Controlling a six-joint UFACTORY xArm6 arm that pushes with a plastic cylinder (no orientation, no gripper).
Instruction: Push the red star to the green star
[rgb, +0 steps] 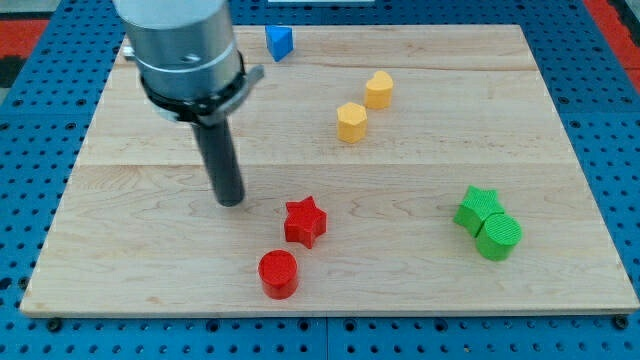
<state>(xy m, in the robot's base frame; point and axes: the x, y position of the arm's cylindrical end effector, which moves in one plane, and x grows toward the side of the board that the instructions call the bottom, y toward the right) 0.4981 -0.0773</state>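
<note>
The red star (305, 221) lies on the wooden board (120, 260), below the middle. The green star (478, 208) lies far to its right, touching a green round block (498, 236) just below it on the right. My tip (231, 203) is moving low over the board, to the left of the red star and slightly above it, apart from it by a small gap. A red cylinder (278, 273) stands just below and left of the red star, below and right of my tip.
Two yellow blocks (352, 122) (378, 89) sit above the middle toward the view's top. A blue block (279, 42) sits at the board's top edge. The arm's grey body (185, 50) hangs over the top left. A blue pegboard surrounds the board.
</note>
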